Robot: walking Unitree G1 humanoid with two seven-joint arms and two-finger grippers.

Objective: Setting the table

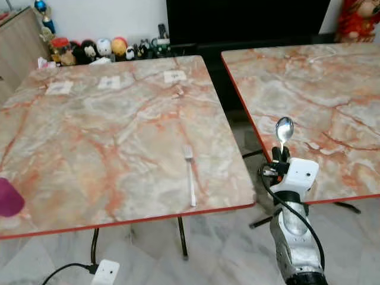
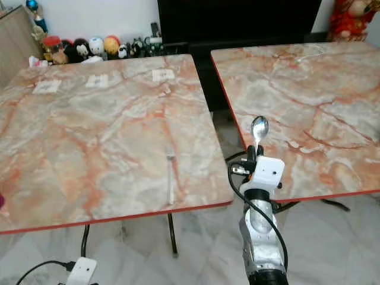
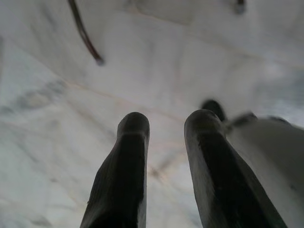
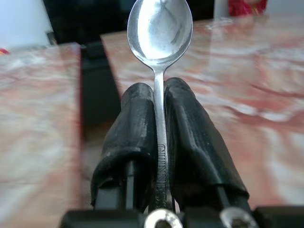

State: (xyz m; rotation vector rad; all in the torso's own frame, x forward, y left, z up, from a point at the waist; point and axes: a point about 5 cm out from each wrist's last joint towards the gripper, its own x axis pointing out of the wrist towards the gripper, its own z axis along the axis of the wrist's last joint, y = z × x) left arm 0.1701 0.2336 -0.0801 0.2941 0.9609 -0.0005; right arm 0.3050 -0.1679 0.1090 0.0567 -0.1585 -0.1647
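My right gripper (image 1: 280, 155) is shut on a silver spoon (image 1: 284, 130), whose bowl stands upright above the fingers (image 4: 137, 118). It hovers in the gap between the two marble tables, by the near-left corner of the right table (image 1: 332, 89). A silver fork (image 1: 190, 175) lies on the left table (image 1: 89, 136) near its front right edge, tines pointing away from me. My left gripper (image 3: 164, 126) hangs low over the pale floor, its two fingers slightly apart with nothing between them.
Three white cards (image 1: 175, 76) lie along the left table's far side. A purple object (image 1: 9, 197) sits at its near-left edge. Toy figures (image 1: 101, 48) line the back wall beside a dark TV stand (image 1: 249, 24). My left arm's white camera mount and cable (image 1: 104, 272) are above the floor.
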